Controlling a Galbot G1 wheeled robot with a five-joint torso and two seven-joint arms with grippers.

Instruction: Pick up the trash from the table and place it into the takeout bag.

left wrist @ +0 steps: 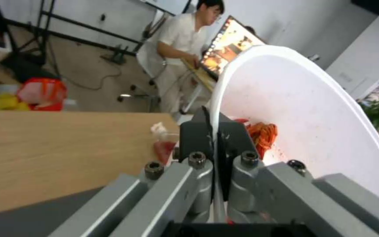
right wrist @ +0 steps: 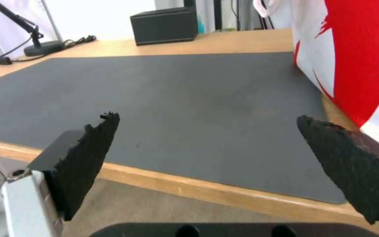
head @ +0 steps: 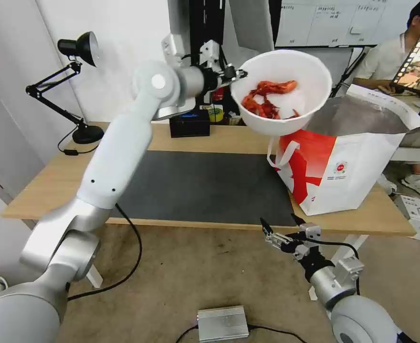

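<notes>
My left gripper [head: 236,74] is raised high over the back of the table [head: 43,186] and is shut on the rim of the white bowl [head: 282,93]. The bowl is tilted, its opening faces me, and red scraps [head: 268,98] lie inside. It hangs just left of the takeout bag's [head: 348,166] open foil mouth. In the left wrist view the fingers [left wrist: 196,136] pinch the bowl's [left wrist: 312,108] edge beside the scraps [left wrist: 264,133]. My right gripper [head: 281,229] is open, low in front of the table edge, facing the dark mat [right wrist: 176,98] and the bag [right wrist: 356,59].
A black desk lamp [head: 79,85] stands at the table's back left, with a black tissue box [head: 189,123] and a tape roll [head: 215,114] at the back middle. A silver box [head: 222,323] with cables lies on the floor, and a carton [head: 419,212] sits right of the table.
</notes>
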